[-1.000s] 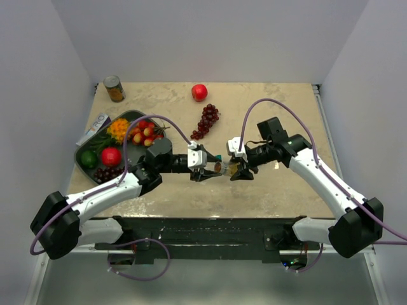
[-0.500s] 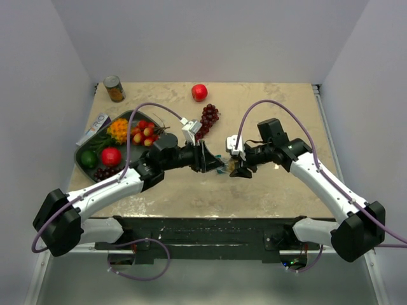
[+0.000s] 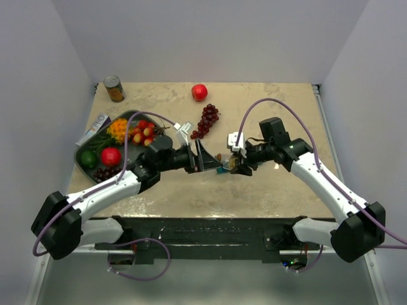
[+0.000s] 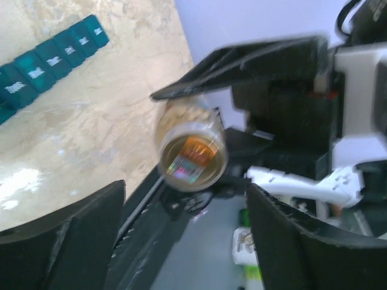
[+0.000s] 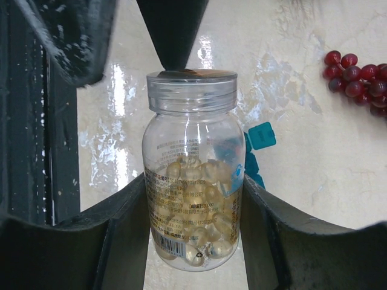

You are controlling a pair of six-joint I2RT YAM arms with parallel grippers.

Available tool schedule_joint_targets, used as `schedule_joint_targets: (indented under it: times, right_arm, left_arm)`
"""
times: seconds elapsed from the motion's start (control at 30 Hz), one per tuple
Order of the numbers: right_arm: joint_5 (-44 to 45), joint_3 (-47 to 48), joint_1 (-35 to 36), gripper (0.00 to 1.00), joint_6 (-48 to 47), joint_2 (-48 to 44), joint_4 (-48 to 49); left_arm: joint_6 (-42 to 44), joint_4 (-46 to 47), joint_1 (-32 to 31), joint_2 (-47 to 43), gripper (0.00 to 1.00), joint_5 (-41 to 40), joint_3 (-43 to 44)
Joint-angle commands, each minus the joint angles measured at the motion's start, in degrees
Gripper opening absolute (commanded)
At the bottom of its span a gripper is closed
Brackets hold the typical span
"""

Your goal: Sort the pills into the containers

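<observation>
My right gripper [image 5: 193, 223] is shut on a clear pill bottle [image 5: 192, 181], about half full of pale yellow pills, its clear cap on. The bottle [image 3: 224, 163] hangs above the table's middle. The left gripper [image 4: 187, 211] stands open facing the cap [image 4: 192, 160]. One of its fingers [image 5: 172, 30] reaches the cap's top, and nothing sits between the jaws. The teal containers [image 4: 48, 60] lie in a straight row on the table. In the right wrist view they [image 5: 257, 145] show behind the bottle, with one lid raised.
A dark green fruit tray [image 3: 82, 166] holds fruit at the left, with a small box [image 3: 94, 126] beside it. A can [image 3: 114, 89] stands at the back left. A red apple [image 3: 200, 92] and dark grapes [image 3: 205, 121] lie behind the grippers.
The left gripper has opened off the bottle's cap, and its wrist has turned and shifted slightly back. The right gripper still holds the bottle in nearly the same place.
</observation>
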Motion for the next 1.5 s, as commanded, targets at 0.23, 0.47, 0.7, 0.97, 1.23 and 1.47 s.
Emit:
schedule_joint_targets:
  times: [0.23,0.47,0.7,0.97,1.23,1.47]
  right_arm:
    - [-2.8,-0.1,-0.4,0.00,-2.7,-0.7,-0.1]
    - [-8.6,-1.1,-0.3,0.01,-10.1,0.0,-4.9]
    - [-10.2,-1.3,-0.3,0.01,-10.9,0.1,-5.3]
    - [-10.3,-1.9,-0.4,0.01,-10.7,0.4,-4.7]
    - [-10.1,-1.9,-0.4,0.01,-10.2,0.2,-4.5]
    - [-10.1,-1.9,-0.3,0.01,-9.9,0.5,-4.5]
  left_arm:
    - [53.1,-8.6,1.6,-12.8,0.99,6.3,-6.1]
    - [82.7,7.8,-2.3,-24.2,0.99,7.1,-14.7]
    - [87.2,8.8,-2.9,-10.6,0.99,10.6,-6.4]
    - [82.1,15.7,-4.4,-4.5,0.87,12.3,-4.4]
    - [79.7,17.7,-5.8,-1.9,0.70,11.9,-3.6]
    - [79.2,16.4,-5.8,-1.5,0.55,11.2,-3.4]
